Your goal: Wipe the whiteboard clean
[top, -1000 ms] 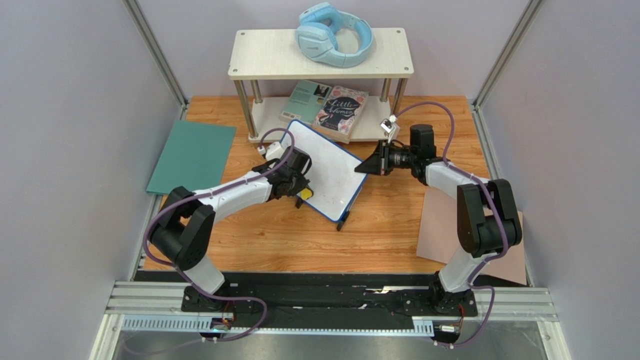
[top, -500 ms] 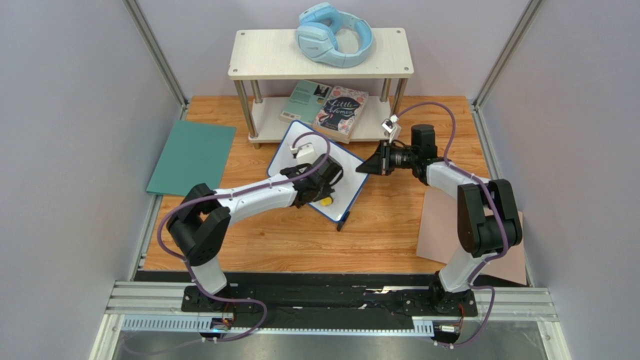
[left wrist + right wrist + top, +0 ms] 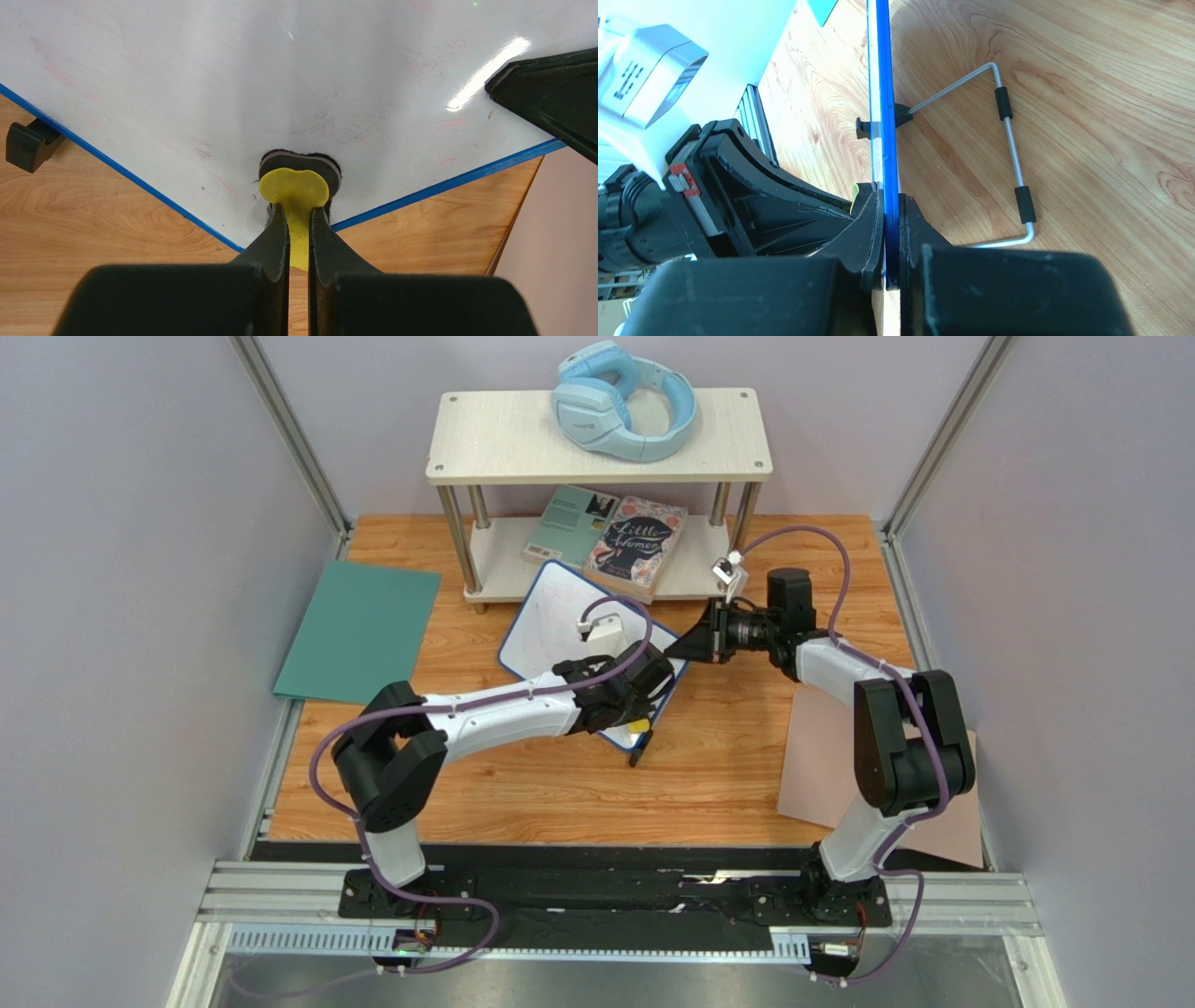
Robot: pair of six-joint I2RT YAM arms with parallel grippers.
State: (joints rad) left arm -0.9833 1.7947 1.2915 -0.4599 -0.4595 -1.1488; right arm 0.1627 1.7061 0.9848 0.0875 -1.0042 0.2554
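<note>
The whiteboard (image 3: 554, 623), white with a thin blue rim, stands tilted on the wood table below the shelf. Faint pink smears show on its face in the left wrist view (image 3: 210, 84). My left gripper (image 3: 643, 703) is shut on a yellow eraser (image 3: 295, 192) with a dark pad, pressed on the board near its lower corner. My right gripper (image 3: 683, 647) is shut on the board's right rim, seen edge-on in the right wrist view (image 3: 882, 126). The wire stand (image 3: 1008, 147) sticks out behind the board.
A two-level shelf (image 3: 603, 437) stands at the back with blue headphones (image 3: 624, 399) on top and books (image 3: 634, 539) below. A teal sheet (image 3: 361, 627) lies at the left, a tan-pink sheet (image 3: 842, 756) at the right.
My left gripper has swept the eraser across the board from its lower left edge to the lower right corner. The right gripper has stayed on the rim.
</note>
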